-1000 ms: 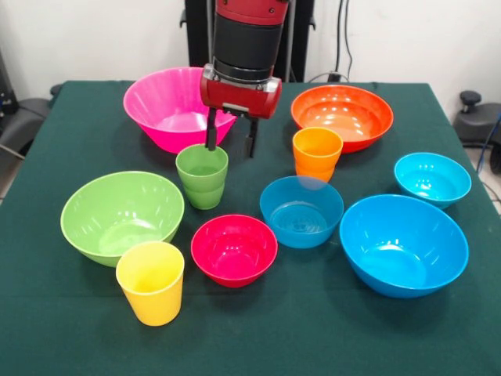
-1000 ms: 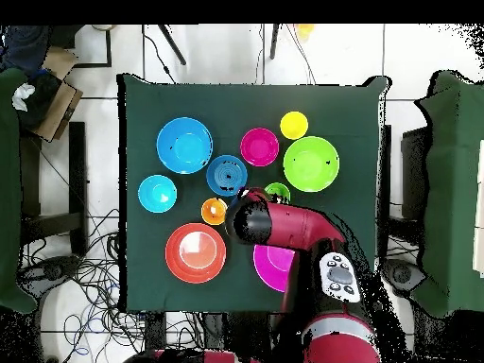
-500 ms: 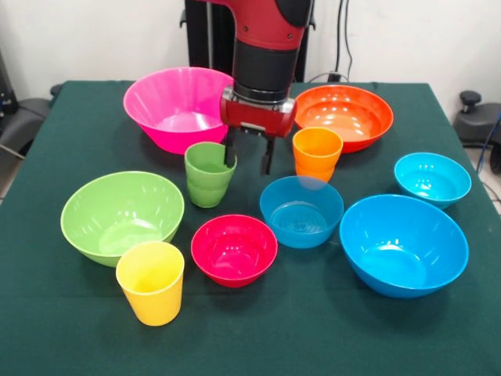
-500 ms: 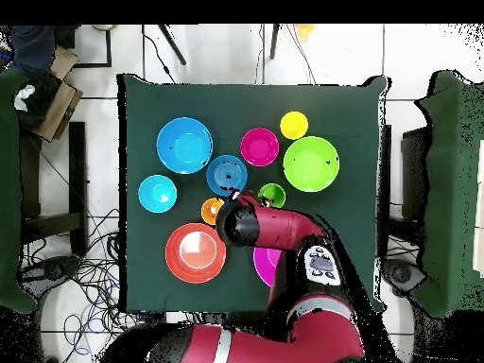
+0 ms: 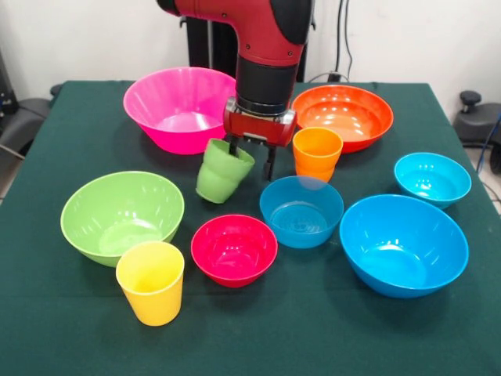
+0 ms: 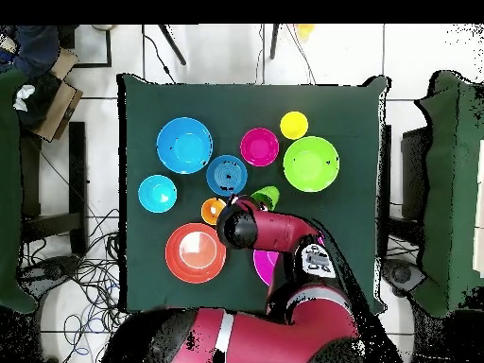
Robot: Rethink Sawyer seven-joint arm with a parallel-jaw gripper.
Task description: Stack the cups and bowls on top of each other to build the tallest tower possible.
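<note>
Although nothing is stacked yet, we see every piece standing apart on the worktop (image 5: 70, 117): at the left the light green bowl (image 5: 121, 215) and yellow cup (image 5: 150, 282), behind them the pink bowl (image 5: 176, 108). Near the middle the gripper (image 5: 250, 160) has one of its jaws inside the green cup (image 5: 222, 172), which tilts; we cannot tell whether it is pinched. Rightward sit the red bowl (image 5: 234, 249), orange cup (image 5: 317, 153), orange bowl (image 5: 342, 116) and three blue bowls. We judge the tower barely begun.

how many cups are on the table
3: the green cup tilted at the gripper near the middle, the orange cup beside it, the yellow cup at the front view's near edge.
</note>
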